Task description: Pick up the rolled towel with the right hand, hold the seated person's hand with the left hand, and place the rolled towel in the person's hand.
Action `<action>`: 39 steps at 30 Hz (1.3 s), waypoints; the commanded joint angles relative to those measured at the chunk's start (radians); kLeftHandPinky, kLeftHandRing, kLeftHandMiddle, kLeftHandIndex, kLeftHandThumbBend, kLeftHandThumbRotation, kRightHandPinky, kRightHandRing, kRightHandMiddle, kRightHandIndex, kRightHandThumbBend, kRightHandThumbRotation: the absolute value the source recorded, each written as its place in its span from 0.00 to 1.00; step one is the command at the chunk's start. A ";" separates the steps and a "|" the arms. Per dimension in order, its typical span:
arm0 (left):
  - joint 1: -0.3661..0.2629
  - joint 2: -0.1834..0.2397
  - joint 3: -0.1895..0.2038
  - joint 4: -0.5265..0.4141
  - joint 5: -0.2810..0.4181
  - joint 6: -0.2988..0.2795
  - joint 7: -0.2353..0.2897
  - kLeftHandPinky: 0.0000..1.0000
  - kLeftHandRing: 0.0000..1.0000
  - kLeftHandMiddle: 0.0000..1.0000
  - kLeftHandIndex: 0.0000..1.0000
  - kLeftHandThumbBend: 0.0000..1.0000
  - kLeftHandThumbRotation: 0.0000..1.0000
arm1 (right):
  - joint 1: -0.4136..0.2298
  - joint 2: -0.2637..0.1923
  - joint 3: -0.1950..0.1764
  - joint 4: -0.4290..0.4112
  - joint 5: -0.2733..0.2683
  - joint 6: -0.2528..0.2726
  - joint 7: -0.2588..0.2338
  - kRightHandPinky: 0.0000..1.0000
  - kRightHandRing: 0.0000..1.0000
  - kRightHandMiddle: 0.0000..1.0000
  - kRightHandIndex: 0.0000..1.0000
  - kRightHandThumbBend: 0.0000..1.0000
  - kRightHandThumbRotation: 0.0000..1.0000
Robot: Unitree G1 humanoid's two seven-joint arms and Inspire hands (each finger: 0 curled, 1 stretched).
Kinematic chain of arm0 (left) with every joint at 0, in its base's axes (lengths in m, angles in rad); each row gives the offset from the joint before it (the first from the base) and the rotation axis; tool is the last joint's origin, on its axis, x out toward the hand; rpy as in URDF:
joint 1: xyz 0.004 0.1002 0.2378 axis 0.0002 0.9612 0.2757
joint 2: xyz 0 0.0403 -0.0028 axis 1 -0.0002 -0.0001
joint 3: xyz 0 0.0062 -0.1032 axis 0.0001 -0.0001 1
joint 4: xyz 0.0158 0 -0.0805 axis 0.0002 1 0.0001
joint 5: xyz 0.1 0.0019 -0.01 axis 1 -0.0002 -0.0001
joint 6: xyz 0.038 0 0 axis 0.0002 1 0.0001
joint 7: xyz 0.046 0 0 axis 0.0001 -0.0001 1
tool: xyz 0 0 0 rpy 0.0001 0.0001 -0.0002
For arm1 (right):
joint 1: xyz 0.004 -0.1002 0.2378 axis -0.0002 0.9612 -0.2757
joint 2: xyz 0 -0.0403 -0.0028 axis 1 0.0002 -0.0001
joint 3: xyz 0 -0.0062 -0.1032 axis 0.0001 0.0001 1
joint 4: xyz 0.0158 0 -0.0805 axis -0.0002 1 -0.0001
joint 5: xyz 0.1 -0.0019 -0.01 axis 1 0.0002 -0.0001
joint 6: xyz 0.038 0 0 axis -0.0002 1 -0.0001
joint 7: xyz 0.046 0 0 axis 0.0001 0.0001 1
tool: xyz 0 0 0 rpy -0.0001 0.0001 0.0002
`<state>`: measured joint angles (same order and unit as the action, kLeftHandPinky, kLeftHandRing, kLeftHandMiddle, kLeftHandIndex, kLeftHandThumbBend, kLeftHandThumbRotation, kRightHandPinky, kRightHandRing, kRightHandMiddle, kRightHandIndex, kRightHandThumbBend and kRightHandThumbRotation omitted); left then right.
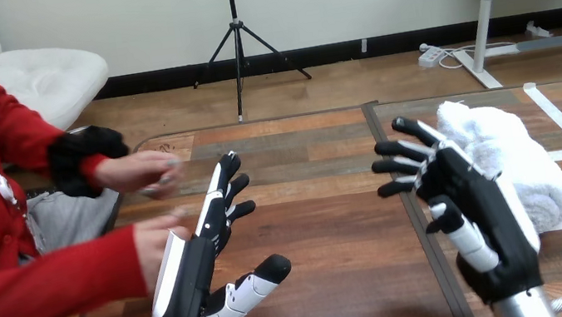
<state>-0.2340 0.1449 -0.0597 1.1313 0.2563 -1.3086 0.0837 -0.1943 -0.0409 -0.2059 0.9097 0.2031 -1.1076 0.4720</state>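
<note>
Hovering over the counter [331, 235], the left robot hand [193, 264] and right robot hand [477, 196] are both spread open, holding nothing. Loads of bare wood between them mid-frame. The rolled towel [515, 144] lies right of center, just behind the right one's fingers. The person's hand [154, 249] sits right beside the left one's back.

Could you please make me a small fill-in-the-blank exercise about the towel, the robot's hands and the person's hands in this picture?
1. The towel is ____ in colour.
2. The left hand and the right hand are both ____, not shut.
3. The towel lies beside the ____ hand.
4. The person's hands are close to the ____ hand.

Missing words: white; open; right; left.
</note>
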 commanded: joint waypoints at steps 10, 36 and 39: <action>-0.046 -0.007 0.001 -0.038 0.025 0.003 0.027 0.83 0.93 0.98 0.98 1.00 0.82 | -0.112 -0.058 -0.010 -0.155 -0.028 0.038 -0.123 0.57 0.72 0.76 0.83 1.00 0.70; -0.043 -0.012 -0.006 -0.031 0.047 0.021 0.052 0.81 0.92 0.97 0.98 1.00 0.84 | -0.178 -0.169 -0.035 -0.311 -0.036 0.131 -0.265 0.56 0.71 0.76 0.83 1.00 0.70; -0.043 -0.012 -0.006 -0.030 0.047 0.021 0.052 0.82 0.93 0.98 0.98 1.00 0.84 | -0.185 -0.178 -0.042 -0.327 -0.050 0.143 -0.287 0.56 0.72 0.76 0.84 1.00 0.70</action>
<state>-0.2341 0.1381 -0.0616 1.1313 0.3029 -1.2878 0.1279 -0.2930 -0.1935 -0.2333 0.6413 0.1583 -0.9790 0.2143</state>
